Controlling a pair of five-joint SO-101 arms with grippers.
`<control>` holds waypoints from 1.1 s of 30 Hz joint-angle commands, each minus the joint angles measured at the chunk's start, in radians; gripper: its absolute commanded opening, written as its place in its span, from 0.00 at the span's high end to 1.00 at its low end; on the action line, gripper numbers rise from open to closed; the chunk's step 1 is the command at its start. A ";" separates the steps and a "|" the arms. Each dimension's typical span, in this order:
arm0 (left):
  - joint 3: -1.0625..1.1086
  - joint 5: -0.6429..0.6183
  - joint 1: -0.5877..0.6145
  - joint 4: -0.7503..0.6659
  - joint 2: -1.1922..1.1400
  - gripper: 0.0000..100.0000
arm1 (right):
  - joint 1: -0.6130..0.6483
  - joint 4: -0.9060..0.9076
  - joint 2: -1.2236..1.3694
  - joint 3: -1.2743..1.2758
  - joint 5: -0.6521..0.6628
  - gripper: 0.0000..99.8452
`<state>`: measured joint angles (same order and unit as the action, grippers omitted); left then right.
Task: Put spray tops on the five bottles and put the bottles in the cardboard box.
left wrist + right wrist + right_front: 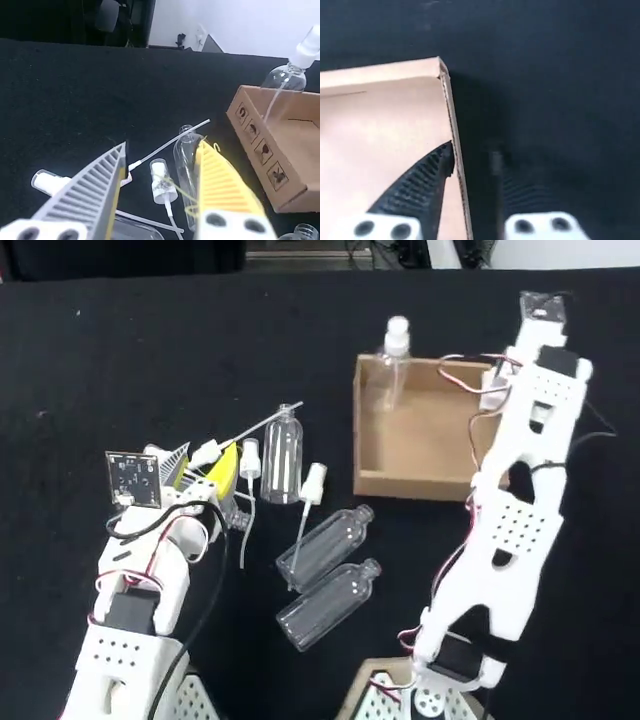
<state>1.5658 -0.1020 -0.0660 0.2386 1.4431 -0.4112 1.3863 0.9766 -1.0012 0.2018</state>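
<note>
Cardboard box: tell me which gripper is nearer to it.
Right. The right gripper straddles a wall of the cardboard box; the left gripper is off beside the loose bottles.

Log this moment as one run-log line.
left fingers open over loose white spray tops | right fingers closing astride brown cardboard box wall

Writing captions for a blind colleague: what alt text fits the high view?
Uncapped bottles and loose spray tops lie on a black table beside a cardboard box, with one capped bottle upright at its far corner. The left end effector, open, sits among the spray tops; the right arm stretches over the box's side wall.
</note>
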 commanded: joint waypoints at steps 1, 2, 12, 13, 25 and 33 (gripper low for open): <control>-0.008 0.011 0.005 -0.023 0.011 0.78 | -0.052 0.061 -0.004 -0.133 0.008 0.99; -0.008 0.011 0.005 -0.023 0.011 0.78 | -0.054 0.081 -0.001 -0.157 0.008 0.99; -0.008 0.011 0.005 -0.023 0.011 0.78 | 0.006 0.153 0.001 -0.197 0.009 0.89; -0.008 0.011 0.005 -0.023 0.011 0.78 | 0.015 0.153 0.001 -0.196 0.009 0.86; -0.008 0.011 0.005 -0.023 0.011 0.78 | 0.091 0.348 -0.035 -0.464 -0.002 0.83; -0.008 0.011 0.005 -0.023 0.011 0.78 | 0.041 0.344 0.097 -0.588 0.008 0.83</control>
<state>1.5658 -0.1005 -0.0660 0.2386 1.4431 -0.3391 1.7269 1.0549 -1.5198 0.2018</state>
